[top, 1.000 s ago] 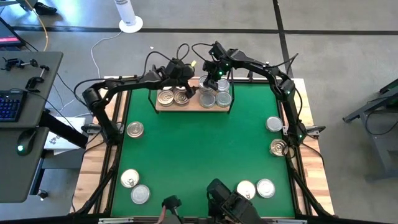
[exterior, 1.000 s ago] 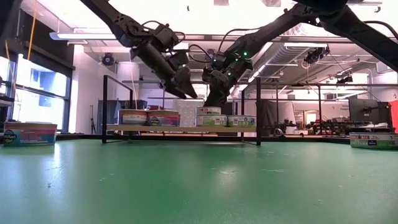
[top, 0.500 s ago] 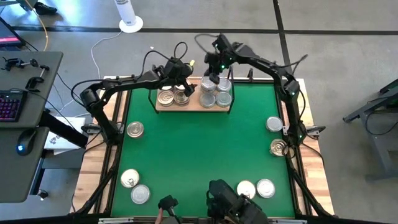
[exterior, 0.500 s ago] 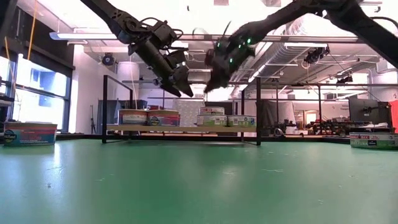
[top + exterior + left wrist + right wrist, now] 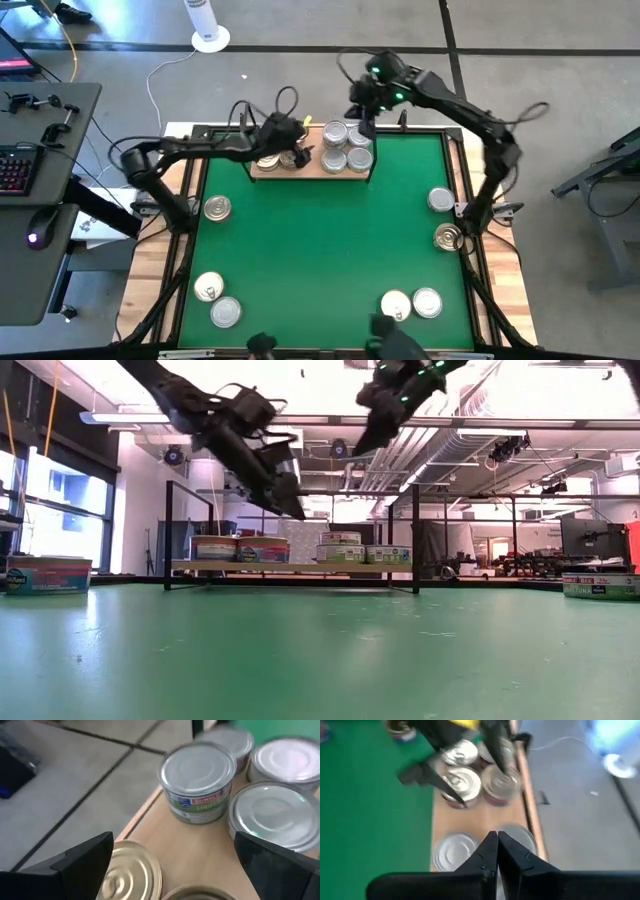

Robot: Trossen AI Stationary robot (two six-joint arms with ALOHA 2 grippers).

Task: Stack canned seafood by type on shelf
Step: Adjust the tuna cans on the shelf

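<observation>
The shelf (image 5: 310, 168) is a tan board with black uprights at the far edge of the green mat. Gold-lidded cans (image 5: 267, 157) stand on its left part, silver-lidded cans (image 5: 347, 147) on its right; in the low view one silver can (image 5: 340, 538) sits on top of another. My left gripper (image 5: 297, 154) hovers open just above the gold cans (image 5: 132, 870), with the silver cans (image 5: 197, 780) beyond it. My right gripper (image 5: 358, 113) is shut and empty, high above the shelf's silver end (image 5: 368, 445), its fingers (image 5: 490, 845) closed together.
Loose cans lie on the mat: one near the left edge (image 5: 217, 208), two at the near left (image 5: 217, 300), two at the right edge (image 5: 445, 218), two at the near right (image 5: 412, 303). The mat's middle (image 5: 320, 250) holds nothing. The shelf's uprights (image 5: 415, 538) stand beside the cans.
My right gripper has risen from just above the silver cans on the shelf to well above it, moving toward the table's far edge. The cans on the shelf have stayed where they were. My left gripper has kept its place over the gold cans.
</observation>
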